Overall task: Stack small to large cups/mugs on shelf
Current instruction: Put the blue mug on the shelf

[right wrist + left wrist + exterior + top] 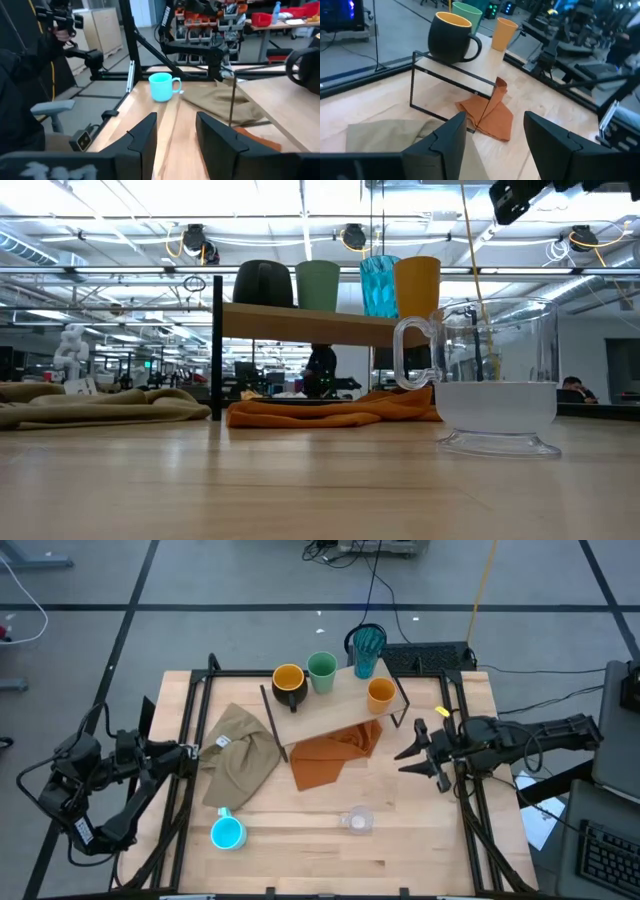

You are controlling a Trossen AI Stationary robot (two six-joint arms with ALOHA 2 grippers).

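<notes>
A clear glass (356,821) and blue mug (228,832) stand on the table's near part. Farther back the shelf (325,712) carries the black mug (288,683), green cup (322,671), orange cup (380,693) and, seemingly at its rear edge, the teal tumbler (367,648). The left gripper (188,752) and right gripper (412,754) both hover with fingers apart and hold nothing.

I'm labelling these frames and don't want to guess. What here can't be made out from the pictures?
- Blue mug: missing from the low view, outside its frame.
- Teal tumbler: absent from the left wrist view, cut off by the picture's edge.
- Black mug: its yellow inside is unseen in the low view, the camera sitting below its rim.
- Clear glass mug: hides the shelf's far end.
</notes>
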